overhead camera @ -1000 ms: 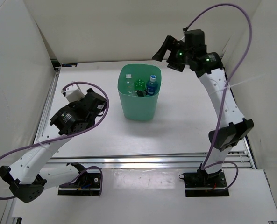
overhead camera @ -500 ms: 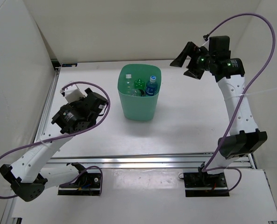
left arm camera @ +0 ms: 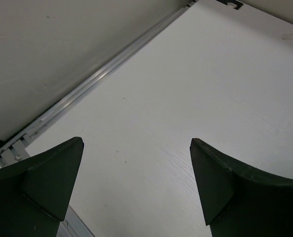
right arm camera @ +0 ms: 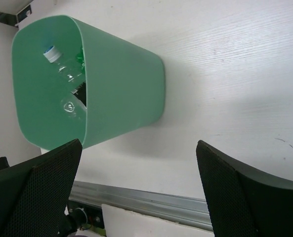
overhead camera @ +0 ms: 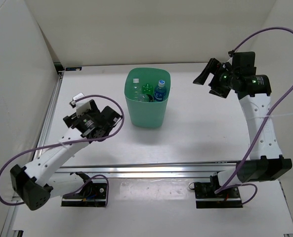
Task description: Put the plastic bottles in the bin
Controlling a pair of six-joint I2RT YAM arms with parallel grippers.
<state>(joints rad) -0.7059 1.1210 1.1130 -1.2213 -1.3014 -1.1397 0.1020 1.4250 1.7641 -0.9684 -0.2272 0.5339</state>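
Space opens widest over the right half of the table [overhead camera: 200, 128], a flat white sheet with a faint grain, bare between the bin [overhead camera: 147, 106] and the right side. White walls [overhead camera: 136, 29] close the table on the left, back and right. An aluminium left rail [left arm camera: 82, 96] runs along the left edge and a near rail [overhead camera: 161, 169] along the front edge.

The bin stands upright at mid-table toward the back, well apart from every edge. It is smooth mint-green plastic, rounded-square at the rim and tapering to a smaller base. The plastic bottles [overhead camera: 160, 90] sit inside it, below the rim. One clear with a white cap, one green, and one with a blue label and blue cap can be made out; the others are too hidden to tell apart.

The right tool [overhead camera: 206, 75] hangs high, right of the bin and well apart from it, its matte black wedge-shaped fingers spread wide with nothing between them. The left tool [left arm camera: 136, 148] is held high over bare table left of the bin, pointing toward the left rail. It is likewise released, fingers wide apart and holding nothing. A purple cable [overhead camera: 279, 34] loops off each arm.
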